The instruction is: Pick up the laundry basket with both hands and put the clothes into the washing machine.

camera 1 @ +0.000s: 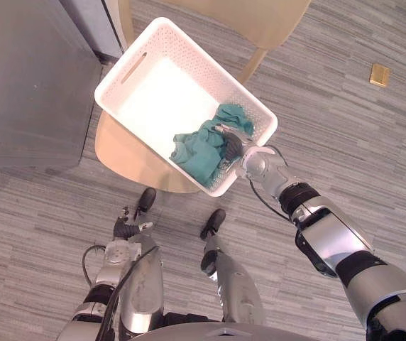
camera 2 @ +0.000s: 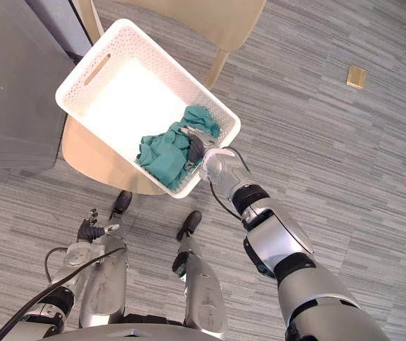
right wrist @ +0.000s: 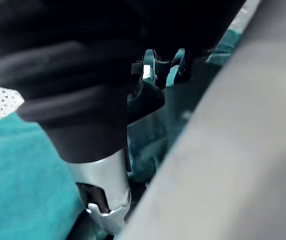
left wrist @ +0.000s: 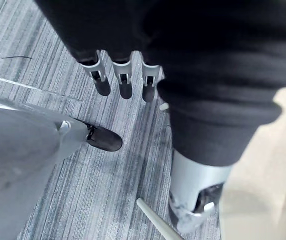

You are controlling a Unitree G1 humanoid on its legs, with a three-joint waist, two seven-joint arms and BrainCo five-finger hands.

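Reaching into basket (camera 1: 153, 35) with right hand (camera 1: 233, 147), burying fingers in teal clothes (camera 1: 197, 153), cannot tell grip; dangling left hand (camera 1: 126, 229) open; risking tipping basket off chair (camera 1: 121, 153) by one-sided pull.

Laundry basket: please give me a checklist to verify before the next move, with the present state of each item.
1. The basket sits on the chair: ok.
2. The clothes lie inside the basket: ok.
3. The right hand at the basket's rim: not ok, it rests on the clothes.
4. The left hand at the basket: not ok, it hangs low, open.
5. Hold on the clothes: cannot tell.
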